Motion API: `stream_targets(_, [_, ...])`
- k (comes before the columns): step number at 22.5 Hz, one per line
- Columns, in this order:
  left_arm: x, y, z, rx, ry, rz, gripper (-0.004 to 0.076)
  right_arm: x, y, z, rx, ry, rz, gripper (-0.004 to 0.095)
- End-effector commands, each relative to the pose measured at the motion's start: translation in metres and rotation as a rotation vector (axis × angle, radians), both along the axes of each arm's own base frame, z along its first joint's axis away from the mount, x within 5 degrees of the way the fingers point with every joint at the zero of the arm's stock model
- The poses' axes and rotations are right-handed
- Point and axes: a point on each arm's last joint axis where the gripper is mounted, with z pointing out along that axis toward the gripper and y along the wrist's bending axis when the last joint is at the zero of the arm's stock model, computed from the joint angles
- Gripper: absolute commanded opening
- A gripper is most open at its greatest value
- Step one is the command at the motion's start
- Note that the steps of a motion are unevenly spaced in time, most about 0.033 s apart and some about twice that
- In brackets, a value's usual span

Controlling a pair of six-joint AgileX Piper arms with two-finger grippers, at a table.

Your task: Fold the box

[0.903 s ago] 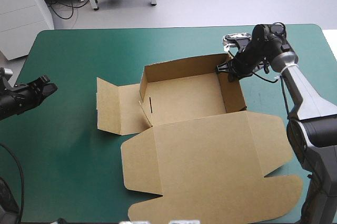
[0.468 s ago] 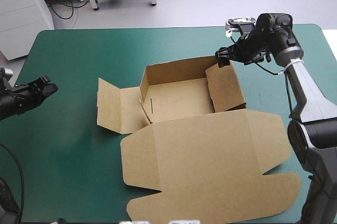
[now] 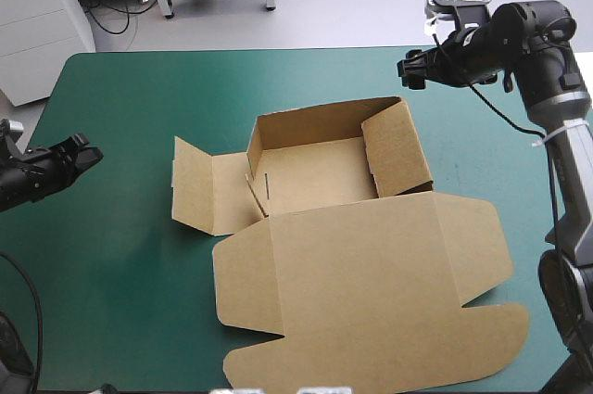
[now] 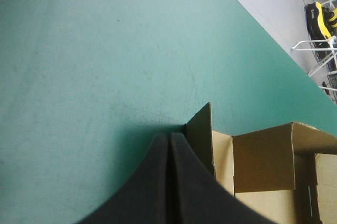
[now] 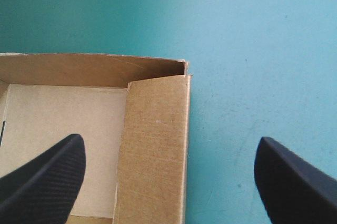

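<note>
- Since the earlier frame the right gripper (image 3: 412,68) has pulled up and back from the box (image 3: 352,227). It was down at the right wall (image 3: 398,151); now it hangs over the far right corner of the table (image 3: 139,97), clear of the board.
- That wall has changed too: upright earlier, now tipped inward over the tray floor. My guess is it got nudged in and let go, and the arm has backed off to leave room for a fresh approach.
- Right jaws are spread wide with nothing between them. Its wrist view looks straight down on that leaning wall and the corner where it meets the back wall (image 3: 315,116), so it looks lined up for another go.
- The left gripper (image 3: 79,148) hasn't budged. It's parked at the left edge, fingers pressed together into one point, holding nothing. Probably just staying out of the way while the right side gets done.
- The box sits mid-table. Its back wall is up, the left flap (image 3: 206,183) is mostly flat on the table, and the lid (image 3: 371,301) lies flat toward the near edge.
- In the left wrist view the flap's end pokes up a bit just ahead of the fingertips, so that arm is pointed at what I'd guess is its own job: the left side isn't raised yet.
</note>
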Motion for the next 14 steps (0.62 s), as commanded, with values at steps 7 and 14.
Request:
stream_targets(7, [-0.003,-0.003,0.019,-0.006,-0.067,0.002,-0.0032,-0.018,0.009,-0.011,-0.109,0.033,0.014,0.0802])
stream_targets(14, [-0.003,-0.003,0.019,0.002,-0.071,-0.003,-0.0032,0.012,0.022,-0.082,-0.162,0.233,0.043,0.0802])
